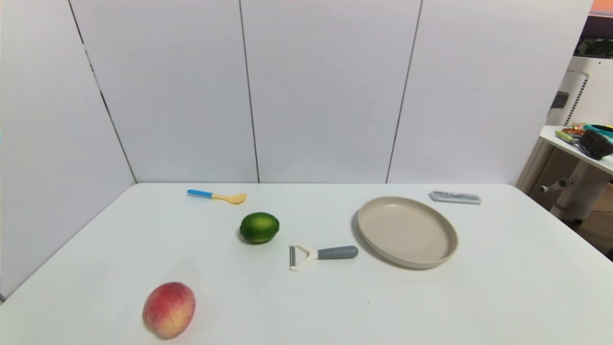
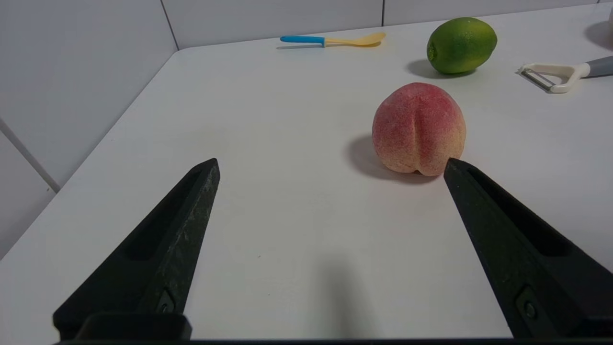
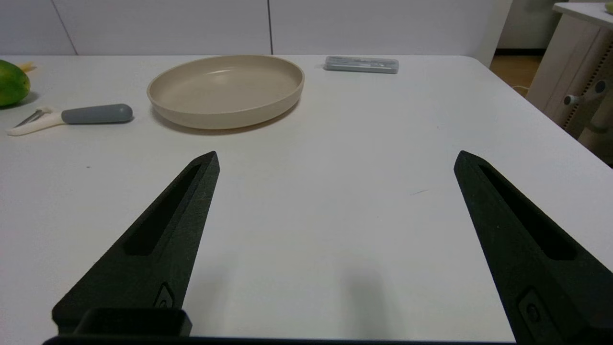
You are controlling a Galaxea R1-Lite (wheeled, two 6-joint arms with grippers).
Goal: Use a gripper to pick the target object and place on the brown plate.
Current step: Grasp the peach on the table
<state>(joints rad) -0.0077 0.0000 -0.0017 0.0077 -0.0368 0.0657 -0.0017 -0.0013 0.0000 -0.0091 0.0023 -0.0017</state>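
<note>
The pinkish-red and yellow peach [image 1: 169, 310] lies near the table's front left; it also shows in the left wrist view [image 2: 419, 128]. The beige-tan plate [image 1: 407, 231] sits empty at the right of the middle, and shows in the right wrist view [image 3: 226, 89]. Neither arm shows in the head view. My left gripper [image 2: 330, 165] is open and empty well above the table, short of the peach, which lies ahead beside one fingertip [image 2: 459, 175]. My right gripper [image 3: 335, 160] is open and empty over bare table, short of the plate.
A green lime [image 1: 259, 227] lies at mid table. A grey-handled peeler [image 1: 322, 254] lies between lime and plate. A blue and yellow spoon [image 1: 218, 195] and a grey flat case [image 1: 455, 197] lie at the back. Wall panels stand behind and at the left.
</note>
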